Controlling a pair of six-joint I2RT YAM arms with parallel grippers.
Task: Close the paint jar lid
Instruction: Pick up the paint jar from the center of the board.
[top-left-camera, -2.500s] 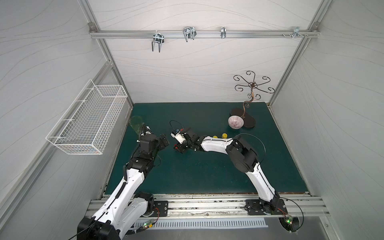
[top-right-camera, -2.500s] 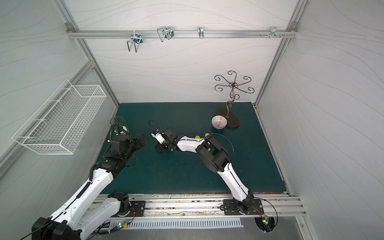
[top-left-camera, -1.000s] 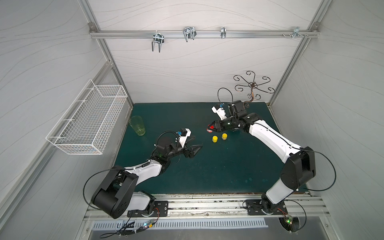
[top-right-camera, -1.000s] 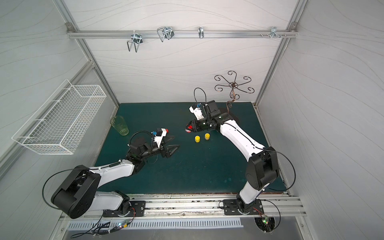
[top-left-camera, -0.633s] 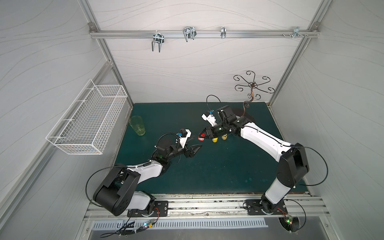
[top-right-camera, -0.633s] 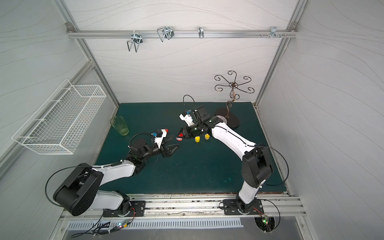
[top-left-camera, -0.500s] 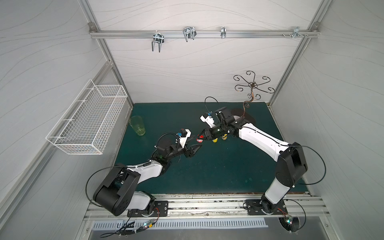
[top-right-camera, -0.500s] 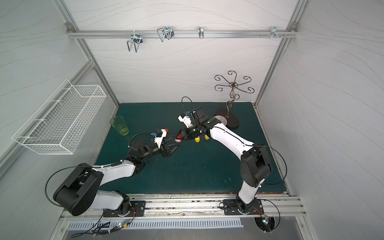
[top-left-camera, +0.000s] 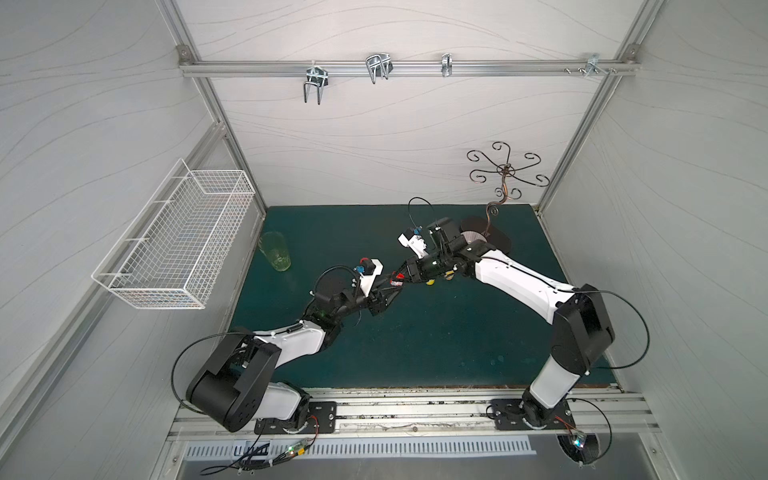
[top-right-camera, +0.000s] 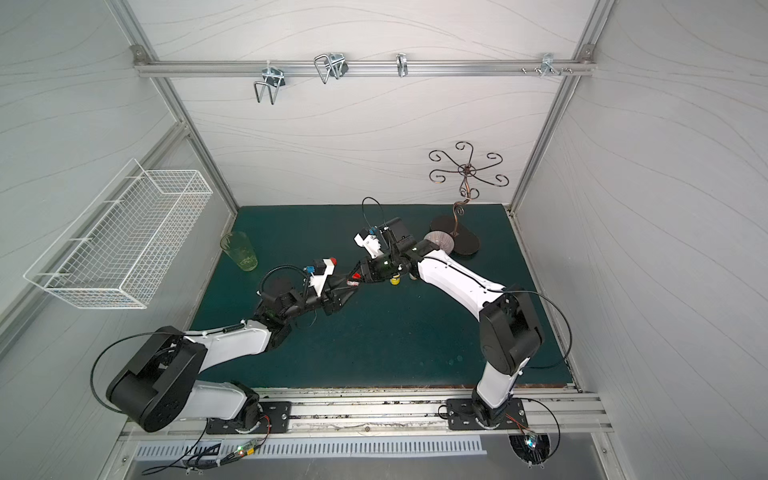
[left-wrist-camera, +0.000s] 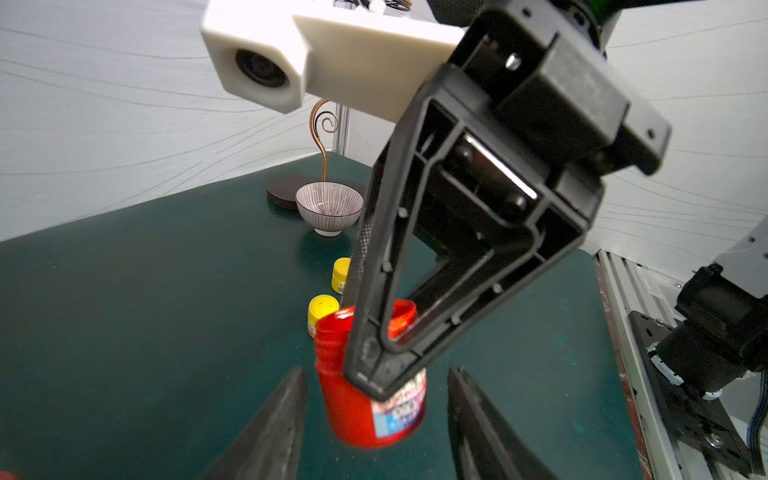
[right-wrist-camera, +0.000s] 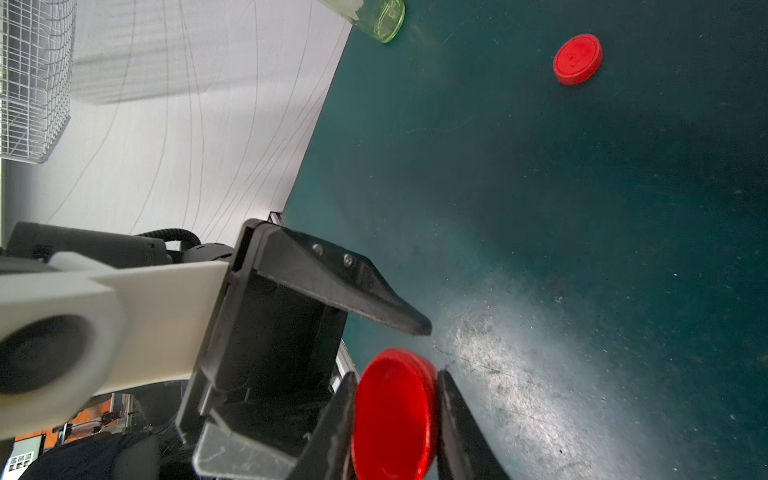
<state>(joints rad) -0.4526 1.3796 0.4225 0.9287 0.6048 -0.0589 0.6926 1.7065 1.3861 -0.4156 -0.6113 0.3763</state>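
The red paint jar (left-wrist-camera: 361, 407) has no lid on, and its open mouth shows in the left wrist view. My right gripper (left-wrist-camera: 382, 374) is shut on its neck and body and holds it mid-table in both top views (top-left-camera: 398, 277) (top-right-camera: 355, 277). My left gripper (left-wrist-camera: 378, 372) is open, one finger on each side of the jar with a gap at both sides. In the right wrist view the right gripper (right-wrist-camera: 397, 374) clamps the red jar (right-wrist-camera: 395, 415). The red lid (right-wrist-camera: 577, 59) lies flat on the green mat, apart from both grippers.
Two small yellow jars (left-wrist-camera: 322, 311) (left-wrist-camera: 341, 274) stand just to the right of the red one. A striped bowl (top-left-camera: 471, 237) and a curled metal stand (top-left-camera: 494, 237) are at the back right. A green glass (top-left-camera: 276, 253) stands at the left edge, and a wire basket (top-left-camera: 178, 245) hangs on the left wall.
My right arm has swung left from the back of the mat with the jar, bringing it between the left gripper's fingers. The left gripper's fingers have narrowed around it.
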